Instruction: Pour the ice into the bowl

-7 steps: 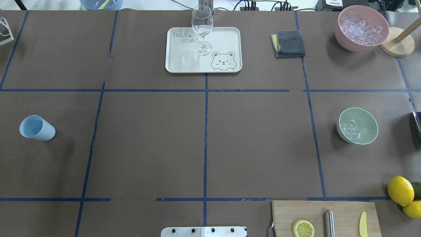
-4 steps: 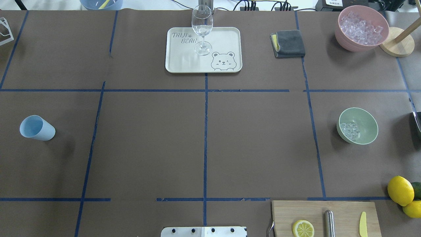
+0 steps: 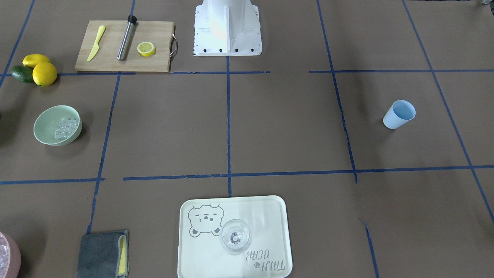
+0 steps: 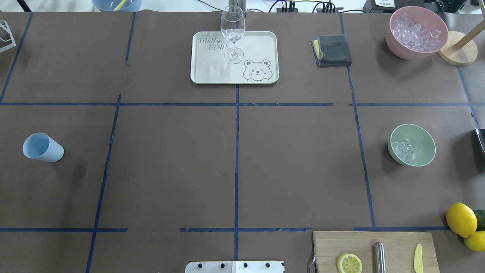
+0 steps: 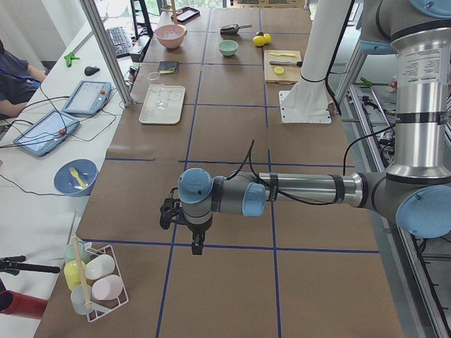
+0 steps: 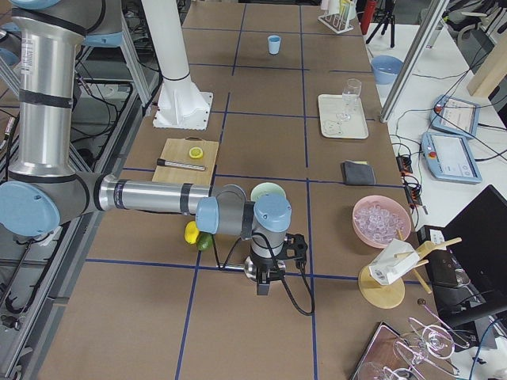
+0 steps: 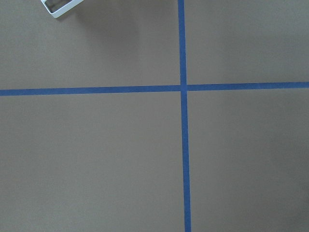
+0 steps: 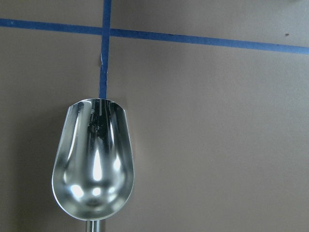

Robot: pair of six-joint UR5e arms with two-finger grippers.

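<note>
Nothing shifts across the last second in the overhead view. The ice (image 4: 403, 151) already lies heaped inside the mint-green bowl (image 4: 421, 141), against its 9 o'clock wall, and the bowl stands at the counter's 3 o'clock. I judge the pour finished.

The overhead view gives no clear sight of either arm, but the side views do. The right tool (image 6: 264, 279) hangs over the counter past the bowl. Its wrist camera shows a steel scoop (image 8: 94, 154), empty, with the handle leaving at 6 o'clock. The fingers are out of frame, but the gripper is open and holds nothing. The left tool (image 5: 195, 236) hovers above blue tape lines, and it is empty too, though whether it is open cannot be told.
</note>
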